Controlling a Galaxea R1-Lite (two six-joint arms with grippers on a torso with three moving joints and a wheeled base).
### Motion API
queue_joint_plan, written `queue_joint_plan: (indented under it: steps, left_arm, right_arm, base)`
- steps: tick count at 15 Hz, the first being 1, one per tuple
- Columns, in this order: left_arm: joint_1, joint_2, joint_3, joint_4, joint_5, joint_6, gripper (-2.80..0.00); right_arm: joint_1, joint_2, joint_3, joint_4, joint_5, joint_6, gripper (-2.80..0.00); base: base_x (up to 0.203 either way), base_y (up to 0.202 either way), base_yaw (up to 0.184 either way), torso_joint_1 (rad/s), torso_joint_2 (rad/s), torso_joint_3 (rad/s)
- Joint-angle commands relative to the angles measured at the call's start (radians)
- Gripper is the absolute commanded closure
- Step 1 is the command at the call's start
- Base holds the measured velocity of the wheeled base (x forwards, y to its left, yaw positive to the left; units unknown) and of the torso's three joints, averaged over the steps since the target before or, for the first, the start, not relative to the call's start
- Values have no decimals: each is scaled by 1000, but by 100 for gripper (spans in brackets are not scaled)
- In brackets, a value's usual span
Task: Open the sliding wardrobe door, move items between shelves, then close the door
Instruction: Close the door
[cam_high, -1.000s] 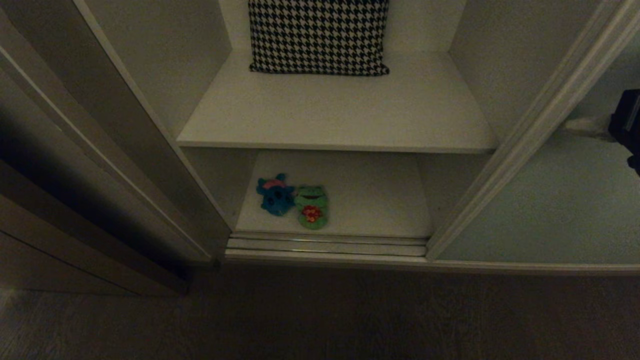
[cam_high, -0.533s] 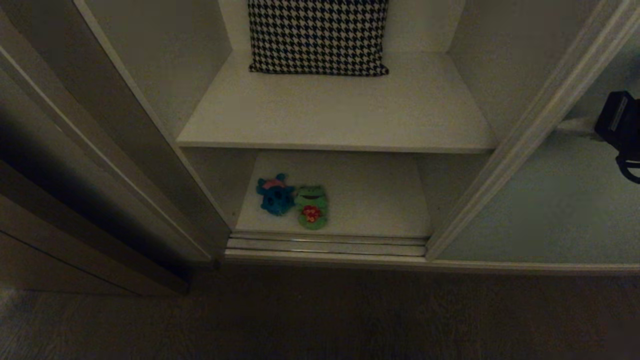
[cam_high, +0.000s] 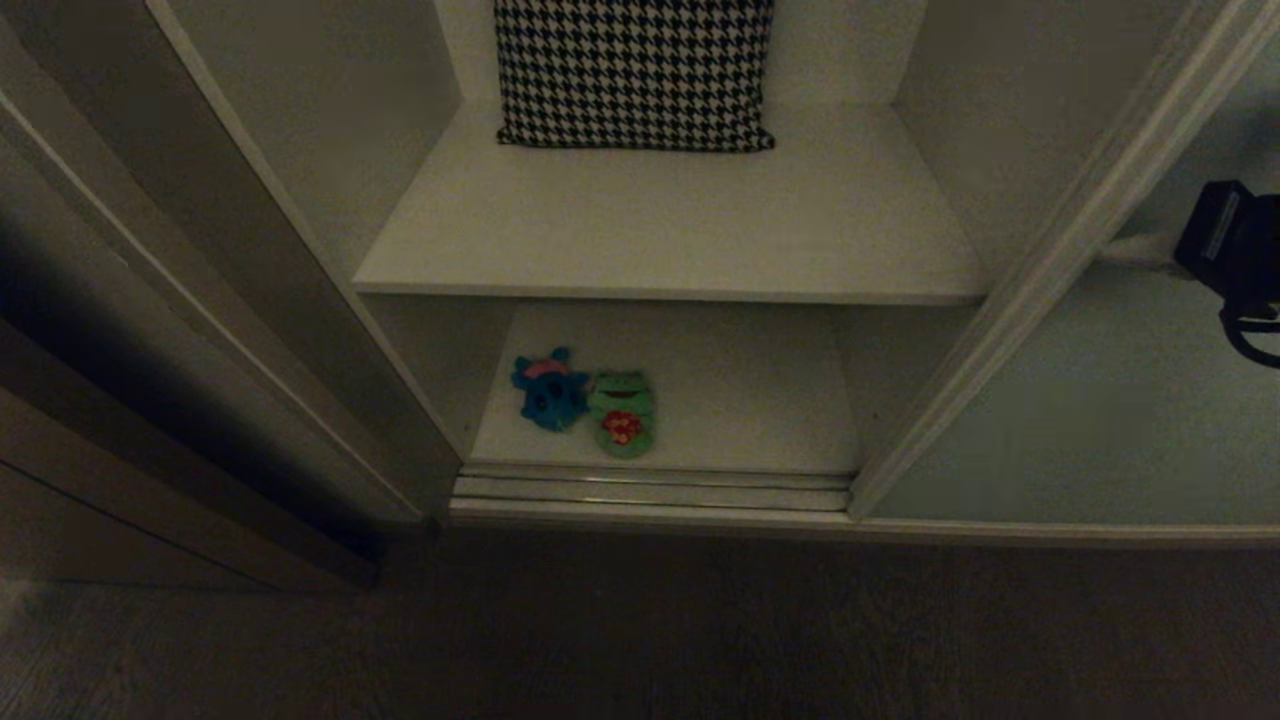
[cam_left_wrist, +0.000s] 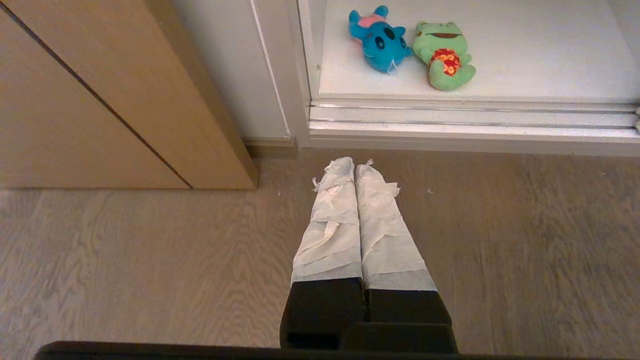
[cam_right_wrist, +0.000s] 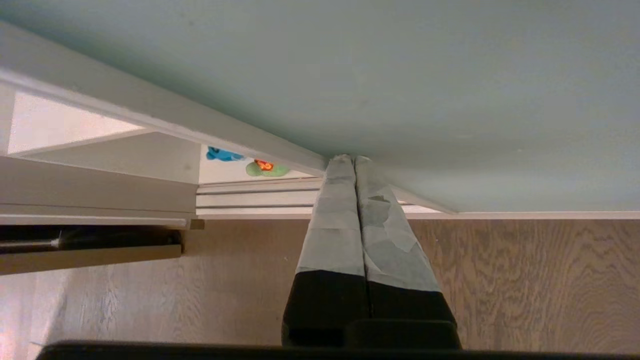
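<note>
The sliding wardrobe door stands at the right, pale grey-green with a cream frame edge, and the compartment beside it is uncovered. On the lower of the shelves lie the items: a blue plush and a green frog, side by side near the front left. The upper shelf carries a pillow. My right gripper is shut, with its taped tips against the door panel close to the frame edge. My left gripper hangs shut above the floor, in front of the blue plush and the frog.
A black-and-white houndstooth pillow leans at the back of the upper shelf. Metal floor tracks run along the wardrobe front. A tall panel closes the left side, and a wooden cabinet stands to its left on the wood floor.
My right gripper has come in from the right edge, leftward across the door panel toward the frame edge. The toys and the left gripper have not moved.
</note>
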Motion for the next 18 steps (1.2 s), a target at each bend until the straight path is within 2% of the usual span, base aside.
queue_joint_plan:
  steps: [1,6,10,13,15,18]
  left_arm:
    - [1,1,0,0,0,1,0]
    - [1,1,0,0,3,1,0]
    - [1,1,0,0,0,1,0]
    - [1,1,0,0,0,1,0]
    - [0,1,0,0,0,1,0]
    - [0,1,0,0,0,1,0]
  right_arm:
    - [43,-5,2,1,8,2,0]
    - [225,16,-33,-24,-143,-3,0]
    - [435,18,-30,-67,-205,-8,0]
    - [581,-64,28,-70,-232,-25,0]
    - [615,-152,85,-60,-225,-55,0]
    - [606,-269,186,-45,-227,-79,0]
  base:
    - [0,0,0,0,0,0]
    - [0,0,0,0,0,0]
    - [0,0,0,0,0,0]
    - [0,0,0,0,0,0]
    - [0,0,0,0,0,0]
    - [0,0,0,0,0,0]
